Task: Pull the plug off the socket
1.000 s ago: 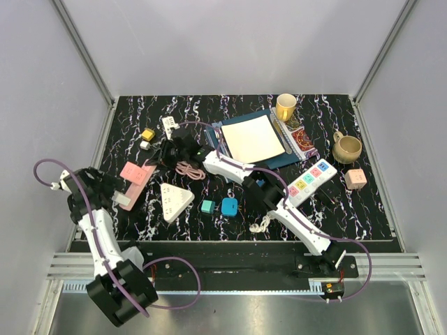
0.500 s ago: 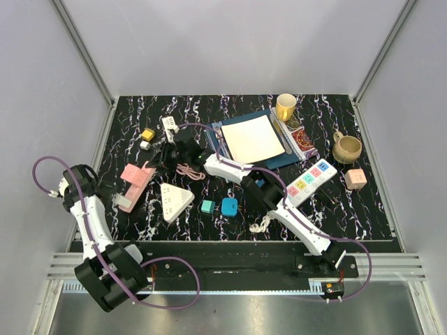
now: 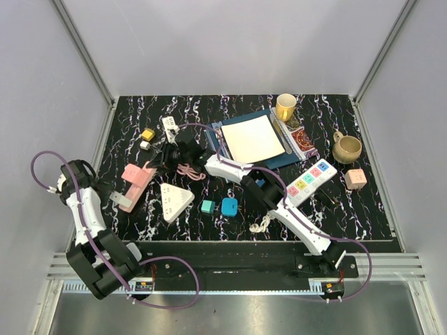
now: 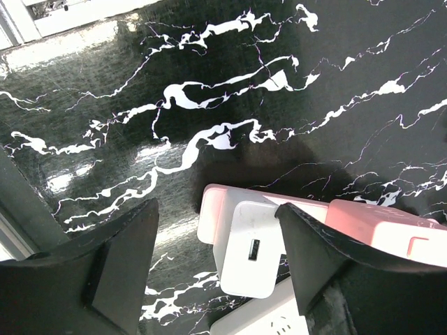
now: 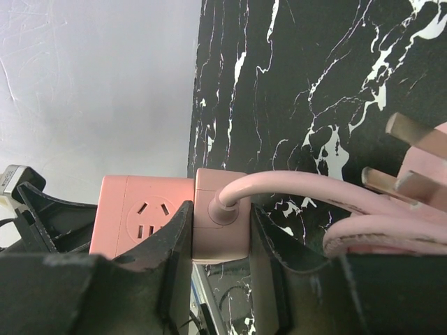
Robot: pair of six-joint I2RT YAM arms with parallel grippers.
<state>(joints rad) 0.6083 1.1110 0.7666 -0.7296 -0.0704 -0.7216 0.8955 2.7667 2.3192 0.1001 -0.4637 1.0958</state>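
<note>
The right fingers (image 5: 171,258) pinch the cord end of the pink power strip by its sides, apparently to hold it steady. The plug sits against its socket (image 5: 140,209) on the counter (image 5: 293,84). The left fingers (image 4: 119,258) hang spread above a white adapter (image 4: 250,248), holding nothing.

On the black marbled desk (image 3: 363,209), a yellow ceramic mug (image 3: 286,107) stands at the back, a beige cup (image 3: 347,147) to its right. A white triangular socket block (image 3: 175,199) lies left of a teal cube (image 3: 207,206) and a blue cube (image 3: 229,206).
</note>
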